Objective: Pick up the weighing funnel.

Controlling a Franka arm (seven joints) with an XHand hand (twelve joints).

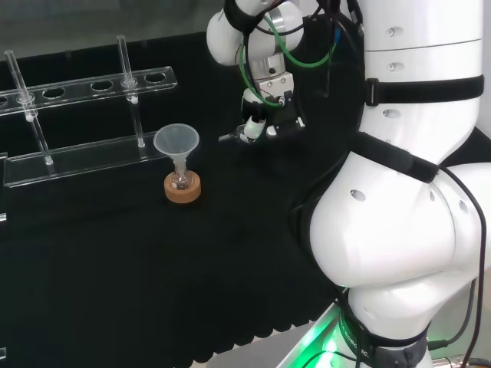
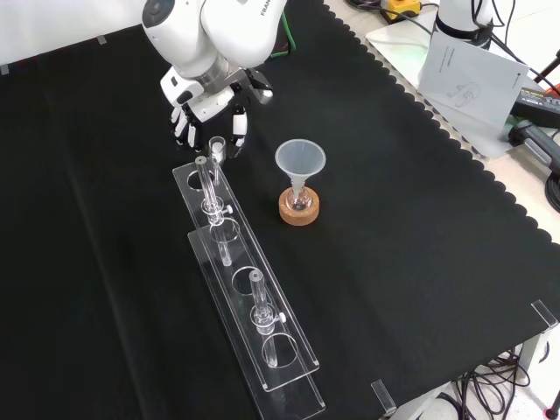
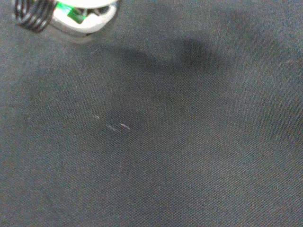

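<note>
hand (image 1: 265,123) (image 2: 206,114): fingers curled and pointing down at the tabletop, pinched on a small clear piece. Hangs under the white arm (image 1: 399,192) (image 2: 223,31) links.

weighing funnel (image 1: 229,137) (image 2: 217,146): that's the clear piece, right at the hand's fingertips. In head view its thin end pokes out left of the fingers. In front view it shows betw. the fingertips as a short clear tube w/ a round mouth. Can't tell if it's off the cloth or touching it.

rack (image 1: 77,157) (image 2: 254,289): clear plastic, two tiers w/ round holes and upright posts. In front view its closest end sits just below the fingertips and the rest runs away from the hand, down the view. In head view it's off to the hand's left.

funnel (image 1: 176,142) (image 2: 300,159): big cone, mouth up, near the hand but apart from it. Left of and a bit lower than the hand in head view, right of and below it in front view.

small flask (image 1: 179,179): funnel stem goes into it.

cork ring (image 1: 182,189) (image 2: 299,210): under the flask, flat on the cloth.

tabletop (image 1: 115,268) (image 2: 420,219) (image 3: 189,165): black cloth. In wrist view it's bare weave w/ a soft shadow and a couple of faint glints.

paper (image 2: 468,74): white sheet off the cloth's edge, well away from the hand, right side of front view.
</note>
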